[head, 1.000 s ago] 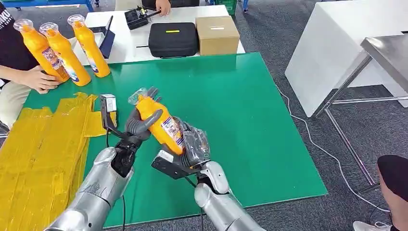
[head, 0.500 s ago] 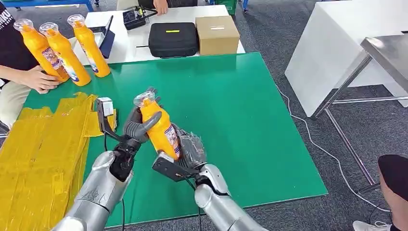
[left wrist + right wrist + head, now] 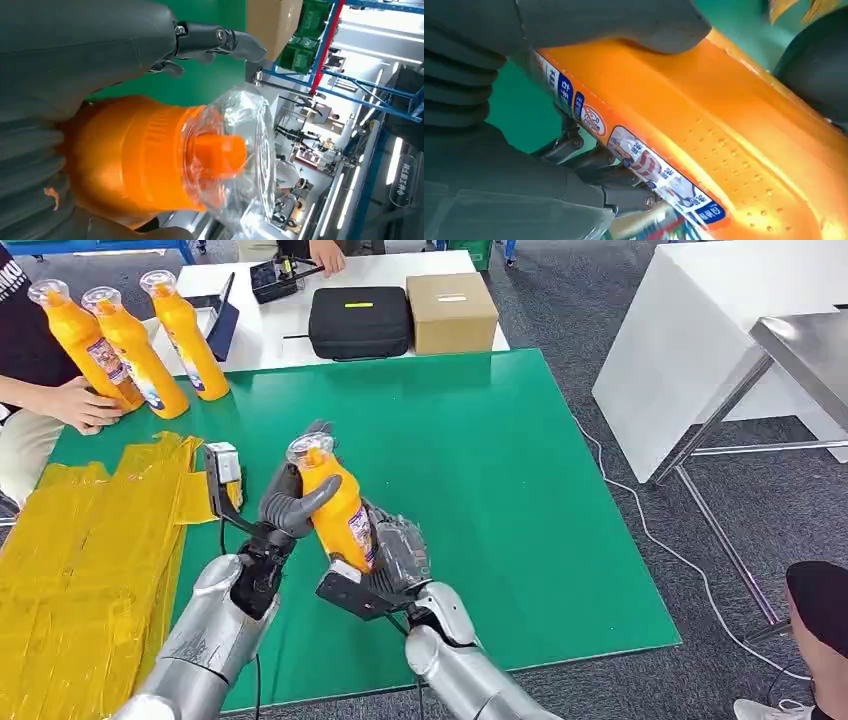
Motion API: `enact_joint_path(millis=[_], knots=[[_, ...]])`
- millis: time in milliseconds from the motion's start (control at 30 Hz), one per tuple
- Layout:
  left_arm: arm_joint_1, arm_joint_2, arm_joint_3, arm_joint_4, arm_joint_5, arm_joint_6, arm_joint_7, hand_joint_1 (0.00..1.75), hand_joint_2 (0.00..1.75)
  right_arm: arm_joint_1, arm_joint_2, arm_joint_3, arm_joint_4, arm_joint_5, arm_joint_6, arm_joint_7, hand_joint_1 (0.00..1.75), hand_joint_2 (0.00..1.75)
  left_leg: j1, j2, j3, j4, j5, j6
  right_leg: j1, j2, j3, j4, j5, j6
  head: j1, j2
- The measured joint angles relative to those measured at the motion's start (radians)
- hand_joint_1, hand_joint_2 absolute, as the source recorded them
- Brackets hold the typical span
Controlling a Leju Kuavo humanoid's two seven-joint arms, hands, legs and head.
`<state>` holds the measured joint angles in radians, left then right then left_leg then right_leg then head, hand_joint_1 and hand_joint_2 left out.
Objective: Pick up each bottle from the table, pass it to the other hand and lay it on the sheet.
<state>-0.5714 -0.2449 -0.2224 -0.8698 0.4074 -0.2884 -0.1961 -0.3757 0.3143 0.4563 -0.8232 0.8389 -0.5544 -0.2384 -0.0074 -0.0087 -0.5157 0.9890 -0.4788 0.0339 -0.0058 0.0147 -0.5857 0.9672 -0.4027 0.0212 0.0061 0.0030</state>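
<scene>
An orange bottle point(image 3: 335, 505) with a clear cap is held above the green table point(image 3: 500, 460), tilted with its cap up and away from me. My left hand point(image 3: 293, 502) is open around its upper body, thumb across the front. My right hand point(image 3: 395, 555) holds its lower end from the right. In the left wrist view the bottle's neck point(image 3: 150, 155) lies against my left hand point(image 3: 75, 50). Seen from the right wrist, the labelled bottle point(image 3: 724, 125) sits between my right hand's point(image 3: 499, 165) thumb and fingers. The yellow sheet point(image 3: 80, 540) lies at the table's left.
Three more orange bottles point(image 3: 135, 350) stand at the table's back left, where a person's hand point(image 3: 80, 405) rests on one. A black case point(image 3: 360, 320) and a cardboard box point(image 3: 452, 310) sit on the white table behind. A steel table point(image 3: 800, 350) stands to the right.
The bottle has swung more upright between my two hands and shifted slightly right. Both hands have stayed on it.
</scene>
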Motion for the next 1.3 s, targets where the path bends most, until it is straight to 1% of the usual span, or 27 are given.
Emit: enact_joint_path(millis=[100,133,267,733,1000,1033,1067,1100,1133,1300], knots=[[0.0,0.0,-0.013,-0.004,-0.003,0.0,-0.003,0.0,1.75,-0.002,-0.006,0.007,-0.009,0.11,-0.105,0.06,1.75,1.75,0.0,0.0,0.0,0.0,0.0,0.0,0.0,0.0,0.0,0.0,0.0,0.0,0.0,0.0],[0.0,0.0,-0.017,-0.005,-0.004,0.0,-0.003,0.0,1.75,-0.002,-0.01,0.008,-0.019,0.144,-0.122,0.075,1.75,1.75,0.0,0.0,0.0,0.0,0.0,0.0,0.0,0.0,0.0,0.0,0.0,0.0,0.0,0.0],[0.0,0.0,-0.029,-0.011,-0.012,0.008,-0.007,0.0,1.75,-0.008,-0.021,0.007,-0.054,0.183,-0.129,0.093,1.75,1.75,0.0,0.0,0.0,0.0,0.0,0.0,0.0,0.0,0.0,0.0,0.0,0.0,0.0,0.0],[-0.001,0.0,-0.045,-0.014,-0.032,0.026,-0.027,0.0,1.75,-0.031,-0.029,0.004,-0.091,0.174,-0.13,0.08,1.75,1.75,0.0,0.0,0.0,0.0,0.0,0.0,0.0,0.0,0.0,0.0,0.0,0.0,0.0,0.0],[0.0,0.002,-0.045,-0.009,-0.081,0.056,-0.058,0.02,1.75,-0.04,-0.029,0.002,-0.1,0.123,-0.121,0.047,1.75,1.75,0.0,0.0,0.0,0.0,0.0,0.0,0.0,0.0,0.0,0.0,0.0,0.0,0.0,0.0],[0.0,0.002,-0.045,-0.008,-0.083,0.059,-0.06,0.4,1.75,-0.041,-0.029,0.003,-0.1,0.116,-0.114,0.045,1.75,1.75,0.0,0.0,0.0,0.0,0.0,0.0,0.0,0.0,0.0,0.0,0.0,0.0,0.0,0.0],[0.001,0.002,-0.045,-0.008,-0.086,0.062,-0.062,1.45,1.75,-0.042,-0.029,0.003,-0.1,0.105,-0.101,0.039,1.75,1.75,0.0,0.0,0.0,0.0,0.0,0.0,0.0,0.0,0.0,0.0,0.0,0.0,0.0,0.0],[0.001,0.002,-0.045,-0.008,-0.093,0.065,-0.063,1.66,1.75,-0.042,-0.029,0.002,-0.1,0.089,-0.088,0.031,1.75,1.75,0.0,0.0,-0.001,0.0,0.0,0.0,0.0,0.0,0.0,0.0,0.0,0.0,0.0,0.0],[0.003,0.003,-0.045,-0.008,-0.094,0.068,-0.064,1.75,1.75,-0.042,-0.029,0.002,-0.1,0.07,-0.07,0.022,1.75,1.75,0.0,0.0,-0.001,0.0,0.0,0.0,0.0,0.0,0.0,0.0,0.0,0.0,0.0,0.0],[0.01,0.004,-0.044,-0.008,-0.113,0.068,-0.074,1.75,1.75,-0.045,-0.028,0.002,-0.098,0.005,-0.002,0.0,1.75,1.75,0.0,0.0,-0.001,0.0,0.0,0.0,0.0,0.0,0.0,0.0,0.0,0.0,0.0,0.0]])
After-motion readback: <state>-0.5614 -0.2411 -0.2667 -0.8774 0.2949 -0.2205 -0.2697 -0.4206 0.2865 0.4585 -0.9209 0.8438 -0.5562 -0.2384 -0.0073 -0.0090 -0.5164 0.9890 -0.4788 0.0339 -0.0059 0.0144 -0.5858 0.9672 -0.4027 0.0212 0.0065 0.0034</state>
